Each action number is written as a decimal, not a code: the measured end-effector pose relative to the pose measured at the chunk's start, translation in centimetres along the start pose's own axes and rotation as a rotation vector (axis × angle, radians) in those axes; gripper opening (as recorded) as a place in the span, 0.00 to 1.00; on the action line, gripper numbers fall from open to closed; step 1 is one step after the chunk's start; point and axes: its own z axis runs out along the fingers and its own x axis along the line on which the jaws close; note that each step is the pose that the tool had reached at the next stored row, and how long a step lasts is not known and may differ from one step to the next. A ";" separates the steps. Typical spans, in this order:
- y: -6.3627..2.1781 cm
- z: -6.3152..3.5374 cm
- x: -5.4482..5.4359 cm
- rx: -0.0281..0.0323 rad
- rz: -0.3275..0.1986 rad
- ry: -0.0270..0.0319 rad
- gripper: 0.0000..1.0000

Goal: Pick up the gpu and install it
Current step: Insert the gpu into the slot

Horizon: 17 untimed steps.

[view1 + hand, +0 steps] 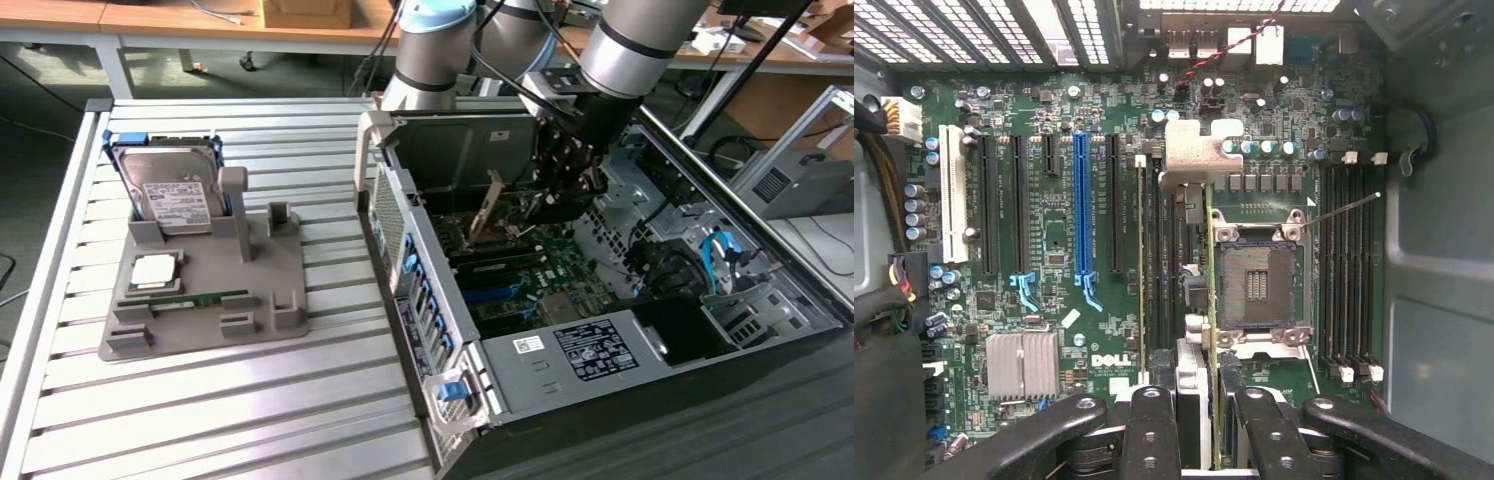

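Observation:
The gpu (1210,300) is seen edge-on in the wrist view as a thin green-edged card with a silvery bracket (1199,150) at its far end. My gripper (1204,440) is shut on the near end, a black finger (1152,430) on each side. The card hangs over the motherboard (1054,300), between a long black slot (1142,230) and the CPU socket (1254,280). The blue slot (1081,210) lies off to one side. In the exterior view my gripper (554,200) reaches down into the open computer case (441,300), with the gpu (491,205) standing upright beside it.
On the slatted table at the exterior view's left, a grey fixture (274,310) holds a hard drive (174,195), a CPU (154,270) and a green memory stick (200,298). Case walls, a drive cage (727,310) and a power supply (587,350) surround the board.

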 end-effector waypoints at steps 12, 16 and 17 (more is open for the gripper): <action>0.00 0.01 0.5 0.0000 0.000 0.0000 0.27; 0.00 0.02 0.6 0.0000 0.000 0.0000 0.27; 0.00 0.02 0.7 0.0000 0.000 0.0000 0.27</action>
